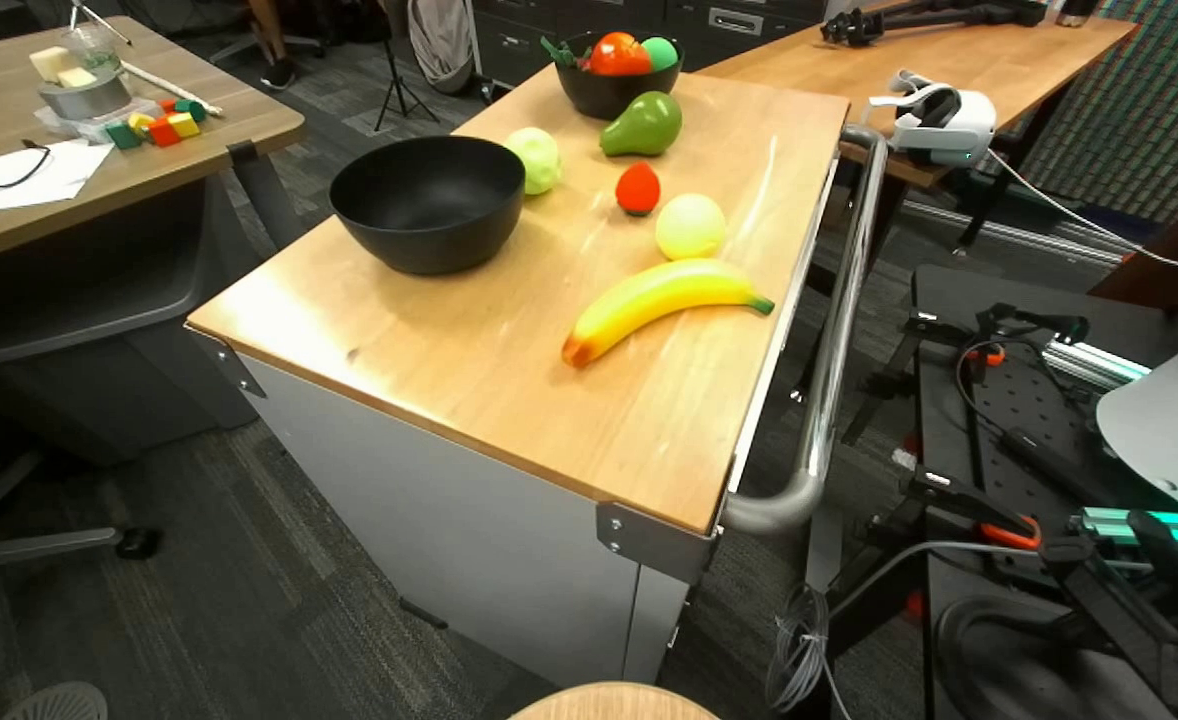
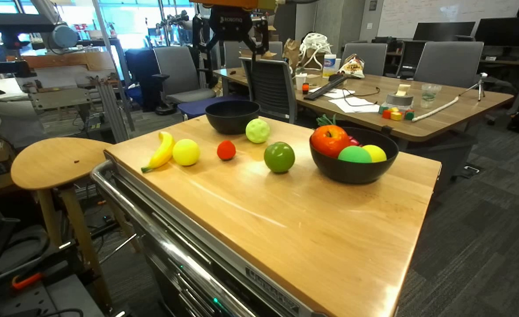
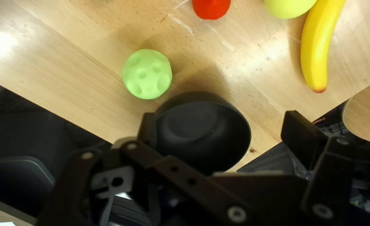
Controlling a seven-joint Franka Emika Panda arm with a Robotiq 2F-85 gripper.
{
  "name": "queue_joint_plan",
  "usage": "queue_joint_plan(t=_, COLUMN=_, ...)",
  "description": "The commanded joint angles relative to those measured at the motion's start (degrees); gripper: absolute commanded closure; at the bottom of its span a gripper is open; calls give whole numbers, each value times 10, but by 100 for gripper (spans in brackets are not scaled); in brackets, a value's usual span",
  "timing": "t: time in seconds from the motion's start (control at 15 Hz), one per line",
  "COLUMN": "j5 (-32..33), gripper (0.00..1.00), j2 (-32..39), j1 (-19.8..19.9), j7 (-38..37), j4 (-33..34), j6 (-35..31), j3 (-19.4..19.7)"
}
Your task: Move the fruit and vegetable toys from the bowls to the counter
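Observation:
My gripper [image 3: 222, 128] is open and empty, high above the counter. It also shows in an exterior view [image 2: 231, 55]. Below it stands an empty black bowl [image 3: 200, 125]. A second black bowl [image 2: 352, 171] holds a red-orange fruit [image 2: 330, 140], a green ball [image 2: 355, 154], a yellow ball [image 2: 375, 153], something dark red, and green leaves at its edge. On the counter [image 1: 509, 330] lie a banana [image 1: 659, 300], a yellow ball [image 1: 690, 227], a red toy [image 1: 638, 188], a light green dimpled ball [image 3: 147, 74] and a green pear-shaped toy [image 1: 642, 125].
A metal rail [image 1: 839, 340] runs along one counter side. A round stool [image 2: 61, 160] stands at one end. A table [image 2: 457, 103] with coloured blocks, tape and papers stands behind, with a chair [image 2: 270, 83] between.

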State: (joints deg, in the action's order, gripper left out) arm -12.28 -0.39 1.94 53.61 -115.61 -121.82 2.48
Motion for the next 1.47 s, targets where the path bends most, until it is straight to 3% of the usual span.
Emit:
queue_joint_plan(t=0.0, j5=27, gripper=0, j2=19, j1=1, j7=-5, j4=19, j6=4, j3=-2)
queue_joint_plan(t=0.73, j5=60, gripper=0, j2=147, j1=68, j7=24, j4=171, j6=-36, j3=28)
queue_joint_plan(t=1.4, j5=49, gripper=0, j2=249, j1=133, j7=32, j4=222, j6=-115, j3=14)
